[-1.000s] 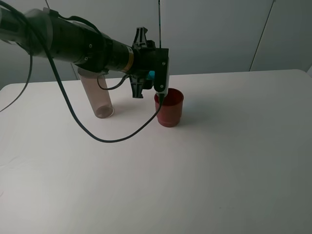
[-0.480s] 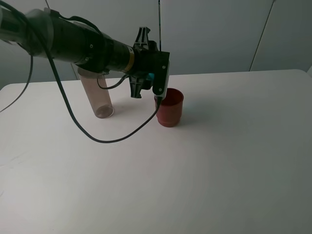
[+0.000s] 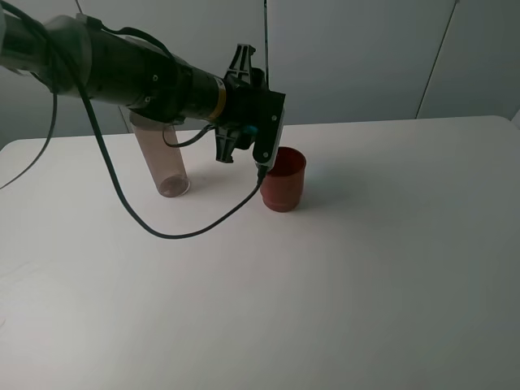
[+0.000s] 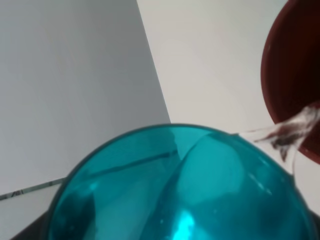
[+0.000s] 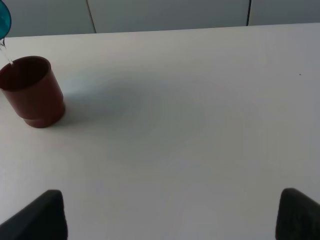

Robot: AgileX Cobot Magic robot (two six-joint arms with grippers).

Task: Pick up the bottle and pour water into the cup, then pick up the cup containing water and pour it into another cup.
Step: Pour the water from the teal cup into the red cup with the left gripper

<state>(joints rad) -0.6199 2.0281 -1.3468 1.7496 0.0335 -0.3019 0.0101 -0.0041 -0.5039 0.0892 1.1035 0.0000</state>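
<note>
Teal cup (image 4: 180, 190), held tipped in the left gripper (image 3: 248, 130): translucent plastic, smooth and glossy, with bright highlights on its wall; red cup (image 3: 282, 179), just below and beside that gripper: opaque dark red plastic, smooth with a low satin sheen, a stepped band near its base; water (image 4: 287, 132) leaving the teal rim: clear and glistening; bottle (image 3: 161, 158), behind the left arm (image 3: 122, 69): transparent smoky grey-brown plastic, smooth; arm housing: black, matt to semi-gloss, with a brass-coloured metallic ring near the wrist and a black rubbery cable (image 3: 146, 219); table (image 3: 366, 276): white, matt, smooth; right gripper fingers (image 5: 37, 215): black, matt, out of focus.
</note>
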